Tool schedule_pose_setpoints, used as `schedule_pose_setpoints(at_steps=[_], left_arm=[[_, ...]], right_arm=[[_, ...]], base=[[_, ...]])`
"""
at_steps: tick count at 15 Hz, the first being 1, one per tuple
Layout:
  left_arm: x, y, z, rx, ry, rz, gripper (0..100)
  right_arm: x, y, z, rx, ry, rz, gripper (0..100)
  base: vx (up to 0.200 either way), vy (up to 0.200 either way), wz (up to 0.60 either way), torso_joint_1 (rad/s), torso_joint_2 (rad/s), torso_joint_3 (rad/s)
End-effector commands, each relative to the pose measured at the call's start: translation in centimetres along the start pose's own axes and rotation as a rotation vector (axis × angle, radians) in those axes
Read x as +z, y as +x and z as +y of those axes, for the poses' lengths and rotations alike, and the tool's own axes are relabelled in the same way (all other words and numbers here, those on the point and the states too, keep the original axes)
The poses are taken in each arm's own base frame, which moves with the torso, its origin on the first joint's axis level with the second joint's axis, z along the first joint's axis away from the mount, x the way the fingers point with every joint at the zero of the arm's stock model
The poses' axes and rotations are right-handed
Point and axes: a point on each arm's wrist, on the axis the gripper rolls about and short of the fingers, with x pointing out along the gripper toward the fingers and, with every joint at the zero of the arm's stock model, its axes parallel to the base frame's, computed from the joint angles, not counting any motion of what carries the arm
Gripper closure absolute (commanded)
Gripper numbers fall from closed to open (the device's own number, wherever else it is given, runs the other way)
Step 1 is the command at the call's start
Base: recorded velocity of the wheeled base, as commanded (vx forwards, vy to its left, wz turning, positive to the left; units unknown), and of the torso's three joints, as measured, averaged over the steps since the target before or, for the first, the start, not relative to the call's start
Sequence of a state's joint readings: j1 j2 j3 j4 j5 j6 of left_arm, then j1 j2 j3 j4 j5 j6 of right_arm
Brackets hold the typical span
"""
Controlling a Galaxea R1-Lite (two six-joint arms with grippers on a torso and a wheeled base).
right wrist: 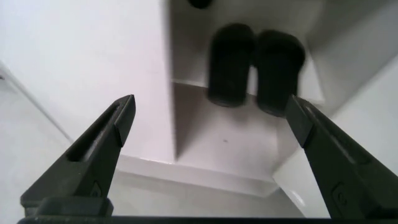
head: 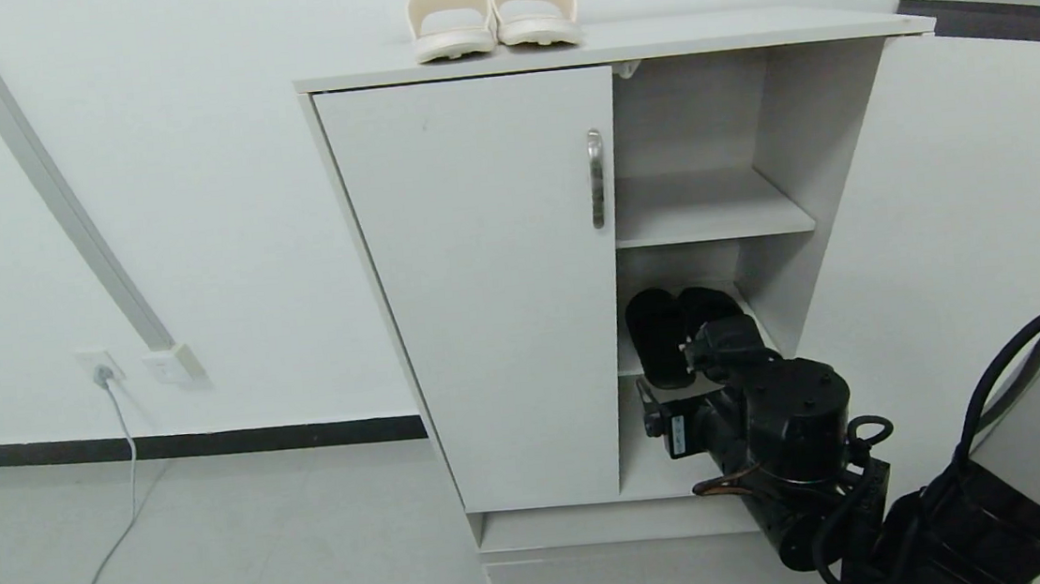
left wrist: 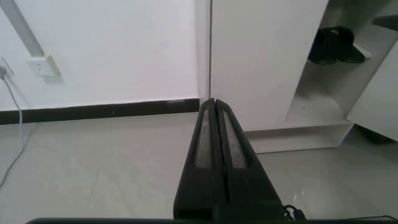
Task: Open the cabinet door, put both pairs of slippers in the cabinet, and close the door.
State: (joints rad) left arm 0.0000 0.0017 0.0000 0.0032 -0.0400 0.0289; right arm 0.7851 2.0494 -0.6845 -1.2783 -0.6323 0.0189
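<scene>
While the black rubber slippers (head: 679,330) lie inside the open white wooden cabinet (head: 482,286), the cream foam slippers (head: 493,18) on top need stowing before closing up. The right tool (right wrist: 210,106) is spread near the black pair; the left tool (left wrist: 214,102) is pressed together.

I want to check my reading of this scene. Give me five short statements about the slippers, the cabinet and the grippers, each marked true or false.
1. The black slippers lie on a shelf inside the cabinet. True.
2. The cream slippers are also inside the cabinet. False: they sit on top of it.
3. The right gripper is open. True.
4. The left gripper is open. False: it is shut, holding nothing.
5. The whole cabinet is closed. False: the left door is shut, but the right side stands open.
</scene>
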Motion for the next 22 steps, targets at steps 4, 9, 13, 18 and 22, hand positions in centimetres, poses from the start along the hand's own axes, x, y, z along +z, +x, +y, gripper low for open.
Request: schedule_pose_setpoints(at_steps=[4, 9, 13, 18, 22], left_arm=[[0.0, 0.0, 0.0, 0.0, 0.0, 0.001, 100], [0.0, 0.0, 0.0, 0.0, -0.001, 0.001, 100], [0.0, 0.0, 0.0, 0.0, -0.001, 0.001, 100], [0.0, 0.0, 0.0, 0.0, -0.001, 0.001, 100], [0.0, 0.0, 0.0, 0.0, -0.001, 0.001, 100]], right_arm=[[-0.7, -0.2, -0.5, 0.031, -0.04, -0.004, 0], [-0.8, -0.1, -0.5, 0.037, -0.033, -0.015, 0], [-1.2, 0.0, -0.4, 0.05, -0.04, -0.014, 0], [-1.4, 0.0, -0.4, 0.05, -0.046, -0.008, 0], [-1.6, 0.0, -0.4, 0.05, -0.05, -0.002, 0]], base=[[0.0, 0.2, 0.0, 0.001, 0.0, 0.001], [0.0, 0.0, 0.0, 0.0, 0.0, 0.0], [0.0, 0.0, 0.0, 0.0, 0.0, 0.0], [0.0, 0.0, 0.0, 0.0, 0.0, 0.0], [0.0, 0.0, 0.0, 0.001, -0.02, -0.012]])
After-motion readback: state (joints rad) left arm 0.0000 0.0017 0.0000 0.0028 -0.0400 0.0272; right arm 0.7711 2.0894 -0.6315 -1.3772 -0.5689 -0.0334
